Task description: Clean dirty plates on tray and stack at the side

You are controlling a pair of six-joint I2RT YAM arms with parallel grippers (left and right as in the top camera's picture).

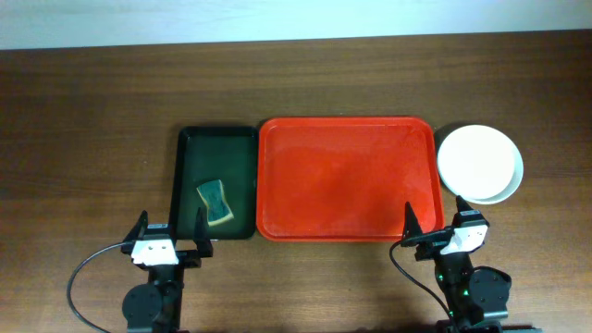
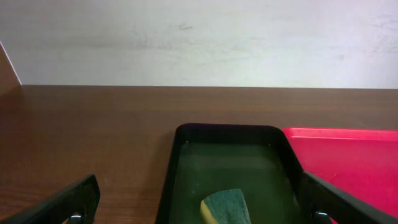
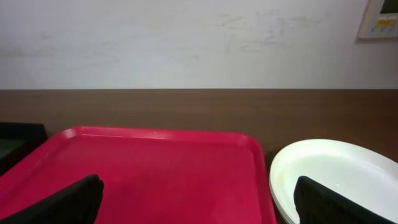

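The red tray (image 1: pixel 347 176) lies mid-table with nothing on it; it also fills the near ground of the right wrist view (image 3: pixel 155 168). The plates (image 1: pixel 479 164) sit stacked on the table just right of the tray, a white one on top and a pale green rim (image 1: pixel 511 188) showing beneath. My right gripper (image 1: pixel 435 220) stands open at the tray's near right corner, its jaws wide (image 3: pixel 199 202), one finger over the tray and one in front of the plates (image 3: pixel 339 163). My left gripper (image 1: pixel 171 231) is open and holds nothing, near the front of the green tray.
A dark green tray (image 1: pixel 217 182) lies left of the red one, with a green and yellow sponge (image 1: pixel 214 202) in its near half. In the left wrist view the sponge (image 2: pixel 227 206) lies between my open fingers (image 2: pixel 62 205). A pale wall stands beyond the table's far edge.
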